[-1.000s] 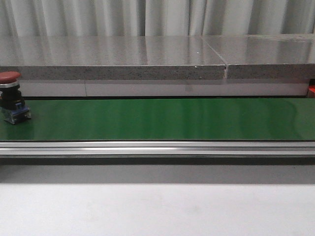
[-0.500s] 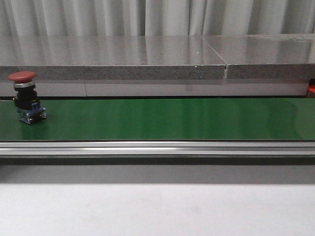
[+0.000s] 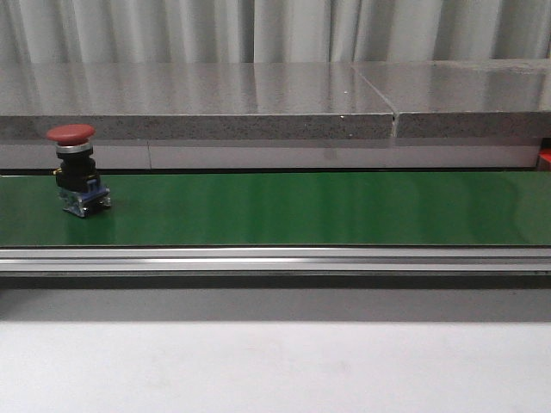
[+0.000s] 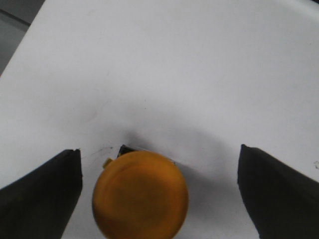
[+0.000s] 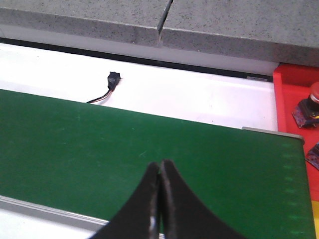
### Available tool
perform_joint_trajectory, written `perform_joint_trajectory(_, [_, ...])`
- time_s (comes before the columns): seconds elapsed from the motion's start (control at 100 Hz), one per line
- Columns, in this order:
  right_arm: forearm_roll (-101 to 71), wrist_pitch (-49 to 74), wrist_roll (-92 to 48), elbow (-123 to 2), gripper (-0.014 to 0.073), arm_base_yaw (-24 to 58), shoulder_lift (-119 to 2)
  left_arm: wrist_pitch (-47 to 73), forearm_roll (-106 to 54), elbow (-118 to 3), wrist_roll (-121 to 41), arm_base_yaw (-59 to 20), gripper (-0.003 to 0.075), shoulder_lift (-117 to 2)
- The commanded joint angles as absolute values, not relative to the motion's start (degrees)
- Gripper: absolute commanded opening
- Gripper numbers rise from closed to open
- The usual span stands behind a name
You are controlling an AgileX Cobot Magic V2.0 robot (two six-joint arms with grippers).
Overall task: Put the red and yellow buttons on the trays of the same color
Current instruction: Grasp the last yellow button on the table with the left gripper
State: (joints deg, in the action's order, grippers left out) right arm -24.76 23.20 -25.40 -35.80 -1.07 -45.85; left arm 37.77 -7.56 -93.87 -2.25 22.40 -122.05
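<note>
A red mushroom-head push button with a black and blue body [image 3: 76, 169] is seen upright on the green conveyor belt [image 3: 310, 208], near its left end. The left tool [image 4: 158, 191] is spread wide above the white desk [image 4: 164, 69], with a round yellow push button [image 4: 140, 195] between its fingers, untouched. The right tool [image 5: 159, 199] is closed on nothing over the belt's right end, beside a red plastic tray [image 5: 294, 79] where another red-capped button [image 5: 310, 103] lies.

A red-capped button [image 3: 77, 169] rides a green belt [image 3: 301, 208]; another button [image 4: 140, 196] is orange-yellow on white.
</note>
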Motion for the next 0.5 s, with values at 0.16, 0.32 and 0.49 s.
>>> perform_joint_trajectory(0.16, [-25.5,20.0,-26.1,-37.6,-0.0066,-1.1,-45.4,36.1,-7.8,-95.9,-1.8,22.5,0.0377,-119.4])
perform_joint_trajectory(0.32, [-25.5,20.0,-26.1,-37.6,-0.0066,-1.1,-45.4,36.9,-7.8,-95.9,-1.8,22.5,0.0126,-118.8])
perform_joint_trajectory(0.49, [-25.5,20.0,-26.1,-37.6,-0.0066,-1.1,-45.4,37.6,-8.2,-95.9,-1.6,22.5,-0.0017,-114.6])
